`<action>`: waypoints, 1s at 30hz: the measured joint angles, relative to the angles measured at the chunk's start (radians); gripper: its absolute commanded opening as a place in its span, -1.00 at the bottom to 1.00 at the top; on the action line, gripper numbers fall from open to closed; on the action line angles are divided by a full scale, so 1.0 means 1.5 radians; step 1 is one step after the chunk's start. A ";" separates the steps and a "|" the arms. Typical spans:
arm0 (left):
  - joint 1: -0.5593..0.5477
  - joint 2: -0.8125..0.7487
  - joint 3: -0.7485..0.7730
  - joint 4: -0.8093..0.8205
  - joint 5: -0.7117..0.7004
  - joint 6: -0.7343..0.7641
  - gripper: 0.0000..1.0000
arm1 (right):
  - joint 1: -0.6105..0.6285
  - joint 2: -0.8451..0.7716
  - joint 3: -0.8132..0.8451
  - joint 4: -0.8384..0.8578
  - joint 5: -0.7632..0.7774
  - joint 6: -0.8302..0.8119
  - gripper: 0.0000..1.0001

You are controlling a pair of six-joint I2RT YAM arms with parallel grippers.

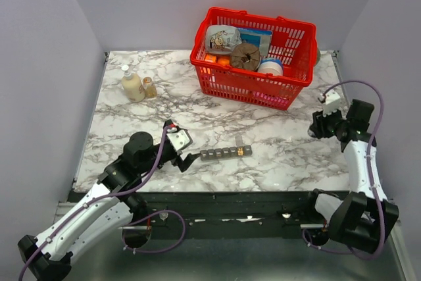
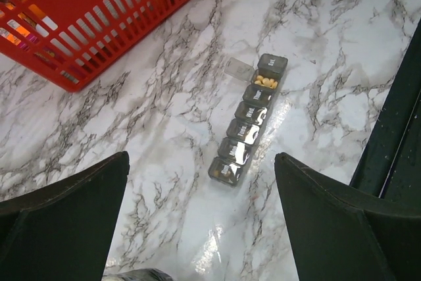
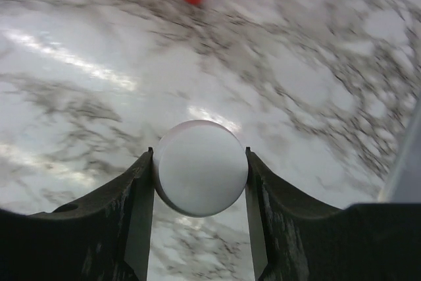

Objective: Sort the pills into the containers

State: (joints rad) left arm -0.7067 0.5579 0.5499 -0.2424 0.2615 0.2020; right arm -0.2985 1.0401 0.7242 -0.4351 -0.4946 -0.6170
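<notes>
Looking down from the overhead camera, I have the pill strip (image 1: 227,154) lying flat on the marble table (image 1: 283,143), close to the near edge and roughly midway between the two arms, its long side running left to right. My left gripper (image 1: 187,160) is held well above the table just beside the strip's left end, pointed along it but not touching it. From the left wrist view its fingers (image 2: 66,218) are spread wide, with bare marble between them and the dark grey strip (image 2: 248,120) stretching away ahead of the gap. Most of the compartments are closed; one near the far end has its clear lid flipped to the side and holds a few small pale yellow pills (image 2: 266,82), which show from above as an orange speck toward the strip's right end. My right gripper (image 3: 199,153) is over on the right side of the table, well apart from the strip, and it is pinching a round white object (image 3: 200,176) squarely between both fingers; I cannot tell what that object is, and the marble beneath it is blurred. A red basket (image 1: 243,87) packed with assorted items stands at the back of the table, and its mesh wall fills the upper left corner of the left wrist view. Near the back left stand a cream bottle (image 1: 133,85) with a white cap and a small amber jar (image 1: 149,87) just beside it.
</notes>
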 measured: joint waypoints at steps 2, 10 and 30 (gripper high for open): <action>0.000 -0.007 -0.010 0.015 0.000 -0.001 0.98 | -0.058 0.028 0.000 0.015 0.011 -0.013 -0.34; 0.000 -0.001 -0.021 0.054 0.005 -0.004 0.98 | -0.176 0.154 0.001 0.048 0.026 -0.043 -0.10; 0.000 0.090 -0.021 0.073 0.027 -0.005 0.98 | -0.204 0.080 -0.045 0.051 0.017 -0.110 0.99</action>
State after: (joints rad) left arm -0.7067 0.6926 0.5182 -0.1326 0.3016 0.1947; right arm -0.6041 1.1606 0.6571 -0.3592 -0.4698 -0.7822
